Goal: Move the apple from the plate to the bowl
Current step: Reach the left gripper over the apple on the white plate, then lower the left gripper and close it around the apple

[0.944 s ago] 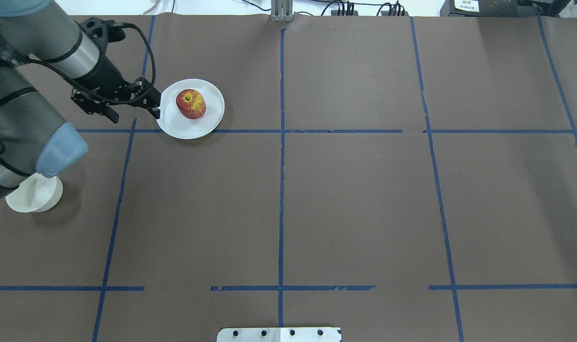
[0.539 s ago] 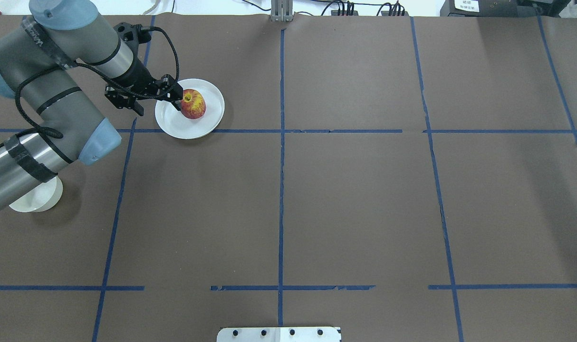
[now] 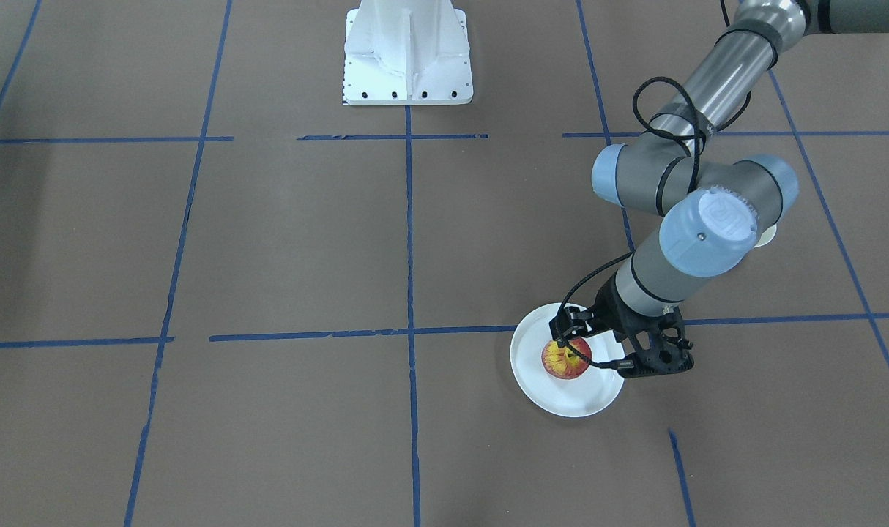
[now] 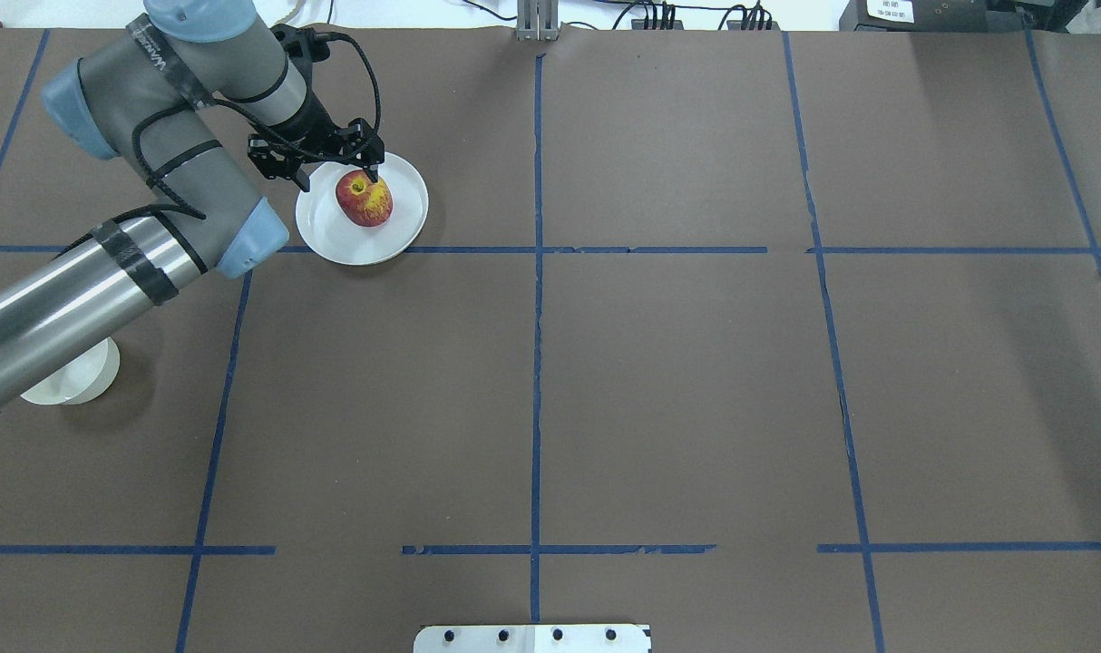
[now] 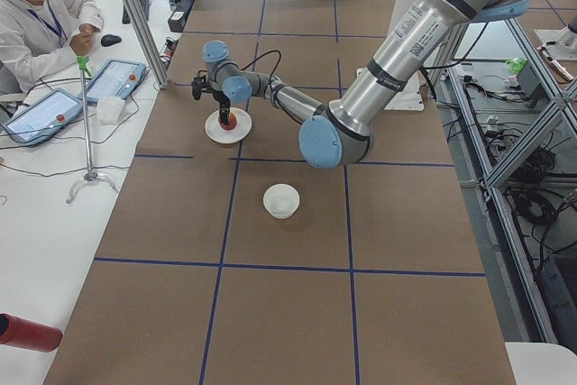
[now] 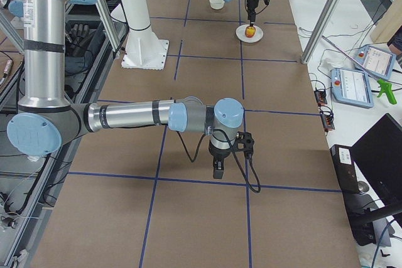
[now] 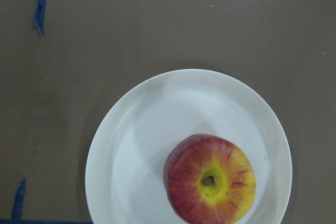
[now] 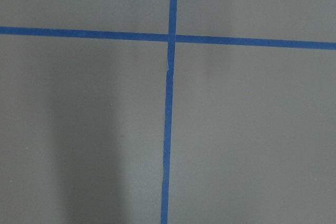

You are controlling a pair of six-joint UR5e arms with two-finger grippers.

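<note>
The apple [image 4: 364,199] sits dimple-up on the plate [image 4: 404,227], with nothing gripping it. The left jaws hang spread wide open just above it, one fingertip [image 4: 372,170] over the apple's top and the other out near the plate's rim. The bowl [image 5: 281,200] stands well apart from the plate on the brown counter [image 4: 677,381], partly hidden under the left arm in the overhead view. The right jaws hang far off over a cross of blue tape [image 8: 170,38]; I cannot tell whether they are open or closed.
</note>
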